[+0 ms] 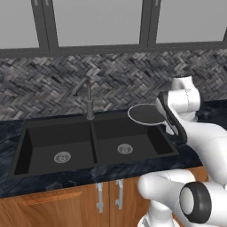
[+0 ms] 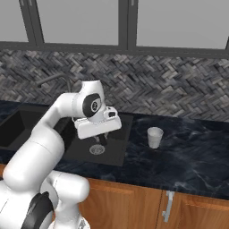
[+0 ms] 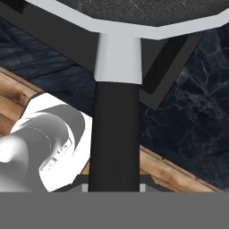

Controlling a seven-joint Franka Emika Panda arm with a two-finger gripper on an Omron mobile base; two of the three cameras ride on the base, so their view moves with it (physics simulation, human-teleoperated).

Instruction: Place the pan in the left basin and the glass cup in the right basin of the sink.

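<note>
Hand [image 3: 115,181] clamped on pan [image 1: 147,114] handle — pan held above right basin [image 1: 133,144]; no readable writing.

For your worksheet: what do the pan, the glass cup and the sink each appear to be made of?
Pan: probably metal, with a pale silvery rim and dark matte inside.
Glass cup: glass or plastic, being translucent whitish-grey.
Sink: matte black, perhaps composite or coated metal; no shine.

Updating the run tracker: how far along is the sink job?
Nothing is placed yet: the left basin and right basin hold no dishes. In hand: the claw grips the pan by its handle, held above the right basin's back corner. Left: pan into left basin, then the glass cup, on the counter.
</note>
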